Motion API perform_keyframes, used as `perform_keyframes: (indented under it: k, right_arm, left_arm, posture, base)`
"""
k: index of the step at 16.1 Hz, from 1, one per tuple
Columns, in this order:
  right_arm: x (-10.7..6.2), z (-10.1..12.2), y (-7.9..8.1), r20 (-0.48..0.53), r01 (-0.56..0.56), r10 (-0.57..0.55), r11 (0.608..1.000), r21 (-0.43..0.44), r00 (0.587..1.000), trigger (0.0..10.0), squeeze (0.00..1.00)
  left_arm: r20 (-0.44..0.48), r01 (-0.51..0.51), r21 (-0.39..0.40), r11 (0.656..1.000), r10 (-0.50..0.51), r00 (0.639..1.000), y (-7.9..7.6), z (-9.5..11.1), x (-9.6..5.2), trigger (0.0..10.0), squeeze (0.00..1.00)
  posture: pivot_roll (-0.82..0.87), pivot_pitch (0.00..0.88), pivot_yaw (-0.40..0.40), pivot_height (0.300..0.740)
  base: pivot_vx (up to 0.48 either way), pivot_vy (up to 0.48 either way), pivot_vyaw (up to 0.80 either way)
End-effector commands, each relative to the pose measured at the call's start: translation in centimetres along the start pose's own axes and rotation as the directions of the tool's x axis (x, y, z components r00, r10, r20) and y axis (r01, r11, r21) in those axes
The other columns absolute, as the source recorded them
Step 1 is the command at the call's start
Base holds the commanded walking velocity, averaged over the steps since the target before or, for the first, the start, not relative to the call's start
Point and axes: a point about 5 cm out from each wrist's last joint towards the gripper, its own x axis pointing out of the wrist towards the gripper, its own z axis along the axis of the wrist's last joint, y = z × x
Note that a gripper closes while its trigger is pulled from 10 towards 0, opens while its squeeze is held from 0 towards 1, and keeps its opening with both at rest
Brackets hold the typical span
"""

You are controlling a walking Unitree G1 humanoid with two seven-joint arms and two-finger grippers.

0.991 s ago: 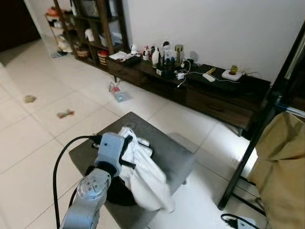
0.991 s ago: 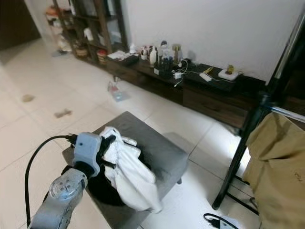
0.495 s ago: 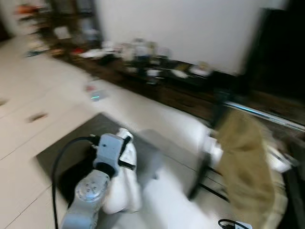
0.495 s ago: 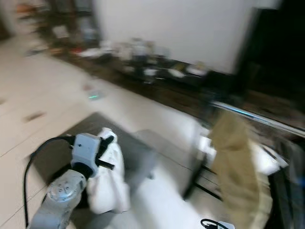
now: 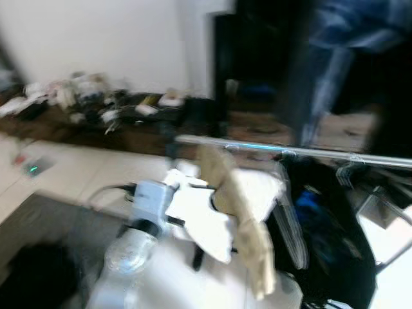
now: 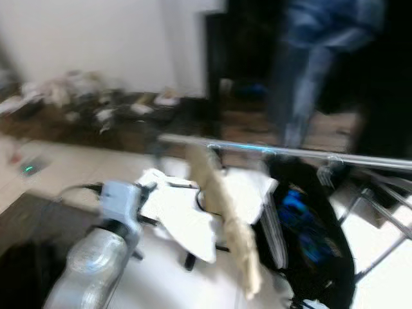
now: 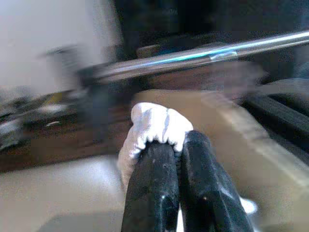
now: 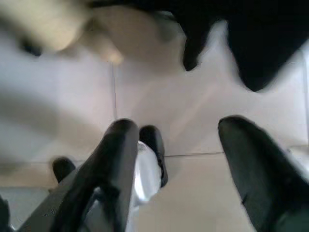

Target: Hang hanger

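Note:
The head views are blurred. My left gripper point(image 5: 171, 194) is shut on a bunch of white cloth point(image 7: 157, 123), and the white garment point(image 5: 199, 219) hangs from it in the air. Whether a hanger is inside the garment is too blurred to tell. Just beyond it runs the silver rail point(image 5: 290, 152) of a clothes rack, with a beige garment point(image 5: 241, 212) draped over it right beside the white one. My right gripper point(image 8: 177, 128) is open over pale floor tiles point(image 8: 159, 96), holding nothing.
Black clothes point(image 5: 328, 251) and empty hangers point(image 5: 347, 170) hang on the rail to the right. A grey ottoman point(image 5: 38, 219) with a dark item point(image 5: 32, 277) sits at lower left. A low dark cabinet point(image 5: 96, 122) with clutter lines the white wall.
The camera has swung right, so the ottoman slid left and the rack came to the middle. The white garment has come off the ottoman, still held in my left gripper.

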Motion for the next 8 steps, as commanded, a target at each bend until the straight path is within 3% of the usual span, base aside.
perform_keyframes:
  k: [1,4,8]
  right_arm:
    - [0.1,-0.1,0.8,-0.007,-0.018,0.018,1.000,0.001,1.000,10.0,0.00]
    - [0.2,0.2,1.1,-0.003,-0.022,0.022,1.000,-0.001,1.000,10.0,0.00]
    - [0.3,1.3,1.6,0.024,-0.035,0.035,0.999,-0.010,0.999,10.0,0.00]
  left_arm:
    - [0.019,-0.029,0.030,0.999,0.028,0.999,1.0,0.4,-0.3,10.0,0.00]
    - [0.018,-0.035,0.032,0.999,0.035,0.999,1.1,0.5,-0.3,10.0,0.00]
    - [0.014,-0.040,0.044,0.998,0.040,0.999,0.8,0.4,-0.4,10.0,0.00]
  posture:
    - [-0.04,0.058,0.050,0.740]
    - [-0.04,0.062,0.050,0.740]
    - [-0.04,0.069,0.049,0.740]
  base:
    - [0.000,0.000,-0.77]
    - [0.000,0.000,-0.78]
    - [0.000,0.000,0.00]
